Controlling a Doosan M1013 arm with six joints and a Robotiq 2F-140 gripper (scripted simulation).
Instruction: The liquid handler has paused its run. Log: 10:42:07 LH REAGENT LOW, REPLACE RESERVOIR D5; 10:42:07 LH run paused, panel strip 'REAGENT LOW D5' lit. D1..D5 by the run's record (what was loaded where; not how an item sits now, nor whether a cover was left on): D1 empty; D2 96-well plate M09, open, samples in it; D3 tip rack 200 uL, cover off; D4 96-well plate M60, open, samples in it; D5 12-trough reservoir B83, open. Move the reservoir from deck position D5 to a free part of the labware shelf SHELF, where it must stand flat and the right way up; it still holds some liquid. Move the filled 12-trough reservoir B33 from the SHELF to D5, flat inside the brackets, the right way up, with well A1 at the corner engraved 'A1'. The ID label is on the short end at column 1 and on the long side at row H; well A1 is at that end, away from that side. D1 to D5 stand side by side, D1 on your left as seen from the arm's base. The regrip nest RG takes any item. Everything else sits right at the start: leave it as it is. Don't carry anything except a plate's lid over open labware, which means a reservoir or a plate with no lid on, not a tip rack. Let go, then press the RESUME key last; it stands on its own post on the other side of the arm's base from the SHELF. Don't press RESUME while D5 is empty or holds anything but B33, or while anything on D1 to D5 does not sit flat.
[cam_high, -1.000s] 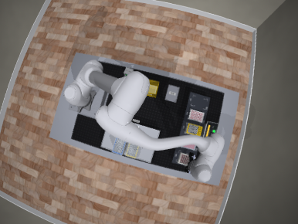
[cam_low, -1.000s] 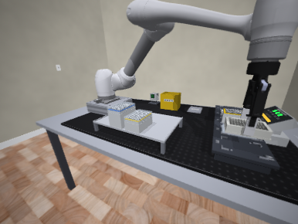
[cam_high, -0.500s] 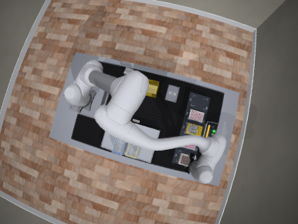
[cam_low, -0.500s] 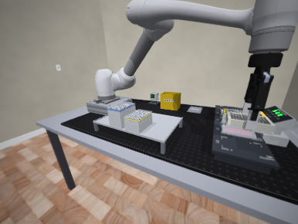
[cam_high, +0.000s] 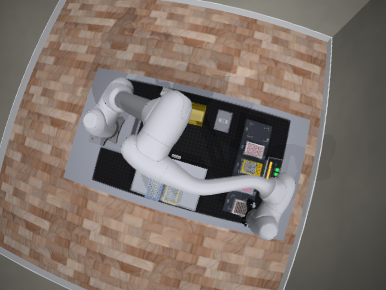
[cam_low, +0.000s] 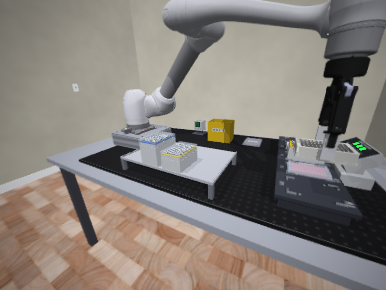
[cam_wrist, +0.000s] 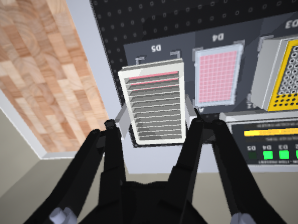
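Note:
My gripper (cam_wrist: 156, 105) is shut on a white 12-trough reservoir (cam_wrist: 155, 102), one finger on each long side. The reservoir hangs level a little above the deck, shifted from the D5 brackets (cam_wrist: 156, 48) towards the table's edge. One trough at its far end shows pink liquid. In the side view the gripper (cam_low: 327, 142) points straight down with the reservoir (cam_low: 309, 145) above the near end of the deck block (cam_low: 315, 192). From above, the reservoir (cam_high: 240, 206) shows beside the wrist. Two boxed labware items, one blue-trimmed (cam_low: 156, 145) and one yellow-trimmed (cam_low: 178, 155), stand on the white shelf (cam_low: 200, 162).
An open pink plate (cam_wrist: 216, 75) sits at D4, beside it a yellow tip rack (cam_wrist: 285, 75) at D3. The status panel (cam_low: 357, 146) with green lights stands behind the deck. A yellow box (cam_low: 221, 130), a small key post (cam_low: 199, 124) and a grey nest (cam_high: 225, 118) stand further back.

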